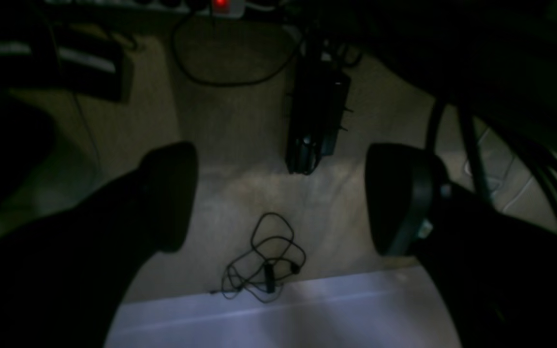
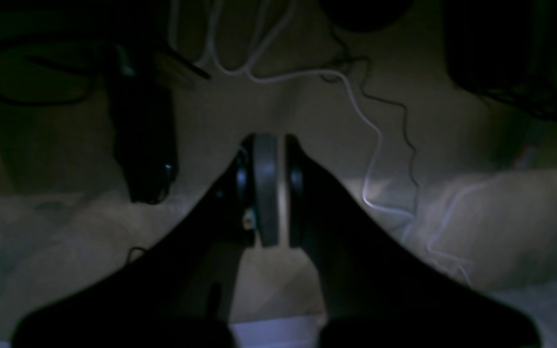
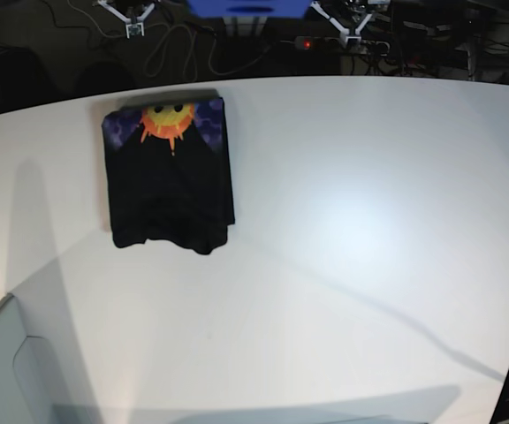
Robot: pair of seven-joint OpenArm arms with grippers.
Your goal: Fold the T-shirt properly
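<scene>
The left gripper, a pair of dark, rounded, paddle-shaped fingers seen from its own wrist camera, stands with its jaws spread wide. One finger sits at the left of that view and the other at the right, with a broad open gap between them and nothing held in it. The right gripper, of the same dark build, has its jaws drawn together: its two black fingers meet around a grey pad at the tips, with only a thin slit showing between them. It grips nothing. Both arms show at the top edge of the base view.
</scene>
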